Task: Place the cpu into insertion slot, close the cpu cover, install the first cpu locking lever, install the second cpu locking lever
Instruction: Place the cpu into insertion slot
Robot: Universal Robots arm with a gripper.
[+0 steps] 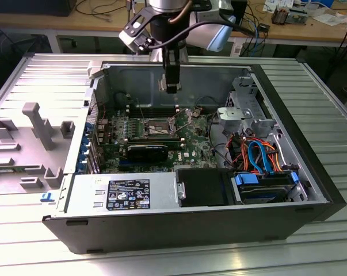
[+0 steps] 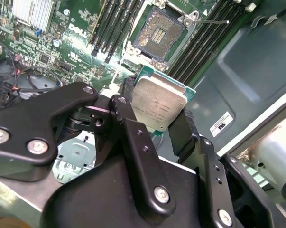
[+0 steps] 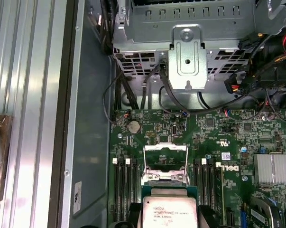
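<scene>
My gripper (image 1: 171,82) hangs over the open computer case, shut on the cpu (image 1: 169,85), a small square chip with a silvery top. In the second wrist view the cpu (image 2: 159,102) sits between two black fingers (image 2: 125,110), tilted above the motherboard. The insertion slot (image 2: 157,35) lies open and bare below it, its gold contacts showing. A thin locking lever (image 2: 210,21) sticks out beside the slot. In the first wrist view the cpu (image 3: 169,212) is just short of the slot, where the cpu cover (image 3: 165,164) stands raised on its hinge. In the exterior view the insertion slot (image 1: 152,127) lies below and left of the gripper.
Memory slots (image 2: 112,23) flank the socket on both sides. A metal drive cage (image 1: 245,112) with coloured cables (image 1: 259,155) fills the case at the exterior view's right. A silvery power supply (image 1: 202,187) sits along the near wall. A grey fixture (image 1: 38,126) stands outside the case at the exterior view's left.
</scene>
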